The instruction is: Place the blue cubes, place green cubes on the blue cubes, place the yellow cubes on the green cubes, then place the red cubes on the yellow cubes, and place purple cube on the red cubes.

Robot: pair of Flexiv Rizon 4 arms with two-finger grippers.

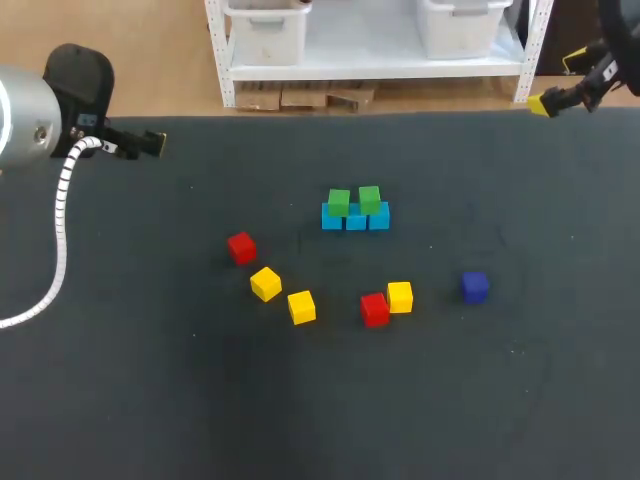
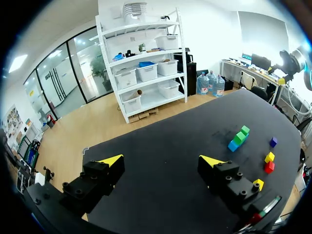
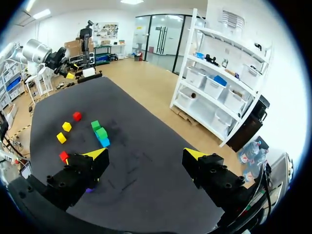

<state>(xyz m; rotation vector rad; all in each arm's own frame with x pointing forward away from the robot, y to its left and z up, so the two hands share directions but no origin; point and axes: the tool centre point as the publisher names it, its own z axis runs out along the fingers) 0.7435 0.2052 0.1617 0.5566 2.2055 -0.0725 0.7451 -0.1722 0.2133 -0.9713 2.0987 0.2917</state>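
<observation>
Three blue cubes [image 1: 355, 218] lie in a row at mid-table, and two green cubes [image 1: 354, 200] sit on top of them. In front lie two red cubes [image 1: 241, 247] [image 1: 375, 309], three yellow cubes [image 1: 265, 284] [image 1: 301, 306] [image 1: 400, 297] and one purple cube [image 1: 474, 286]. My left gripper [image 1: 150, 144] hovers at the far left edge, open and empty [image 2: 162, 161], with the blue and green stack [image 2: 238, 139] off to its right and nearer the front. At the far right corner my right gripper [image 1: 542, 103] hangs open and empty [image 3: 145, 154]; the stack [image 3: 100, 133] is off to its left and nearer the front.
The dark table mat [image 1: 150, 380] carries only the cubes. The loose cubes spread in a band in front of the stack.
</observation>
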